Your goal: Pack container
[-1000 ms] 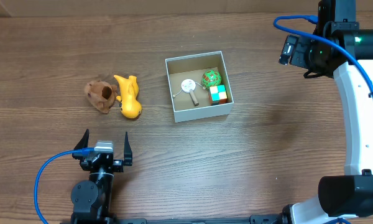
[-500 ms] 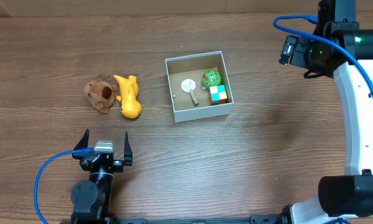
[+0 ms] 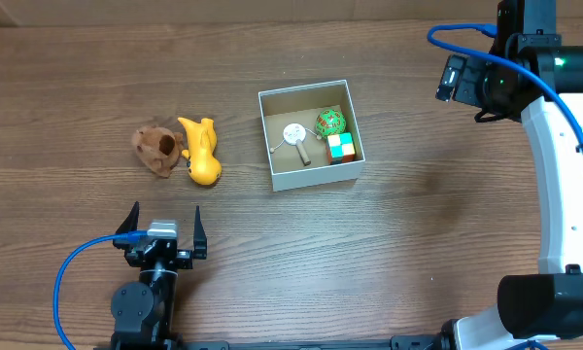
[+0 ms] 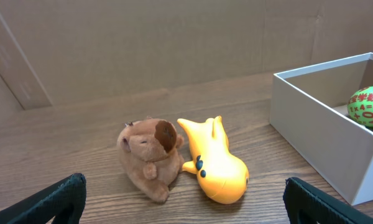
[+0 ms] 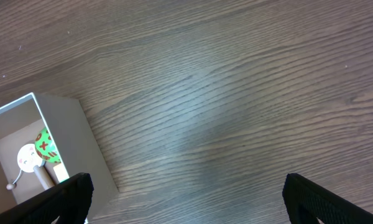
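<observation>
Two grippers, both with fingers spread wide and nothing between them. Left gripper (image 3: 165,212) sits low at the near edge of the table (image 3: 418,243), aimed away from its base toward the toys. Its wrist view shows the two dark fingertips (image 4: 56,199) at the bottom corners. Just ahead of it lie a brown plush animal (image 3: 157,150) and a yellow toy (image 3: 201,151), side by side and touching, plush on the left. Both lie on the bare wood, outside the box.

Right gripper (image 5: 186,180) is up at the far right corner, well apart from everything, looking down on wood grain. A corner of the container shows at the left edge of its wrist view.

Container (image 3: 316,176) stands near the table centre, to the right of the two toys and clear of them. It has white walls and a brown cardboard floor. Inside it:
- a white round piece on a short wooden handle (image 3: 294,135), left of middle
- a green ball with red markings (image 3: 330,122), at the far right side
- a multicoloured cube (image 3: 341,148), in the near right corner, just beside the ball

Blue cable (image 3: 73,267) loops off the left gripper.
</observation>
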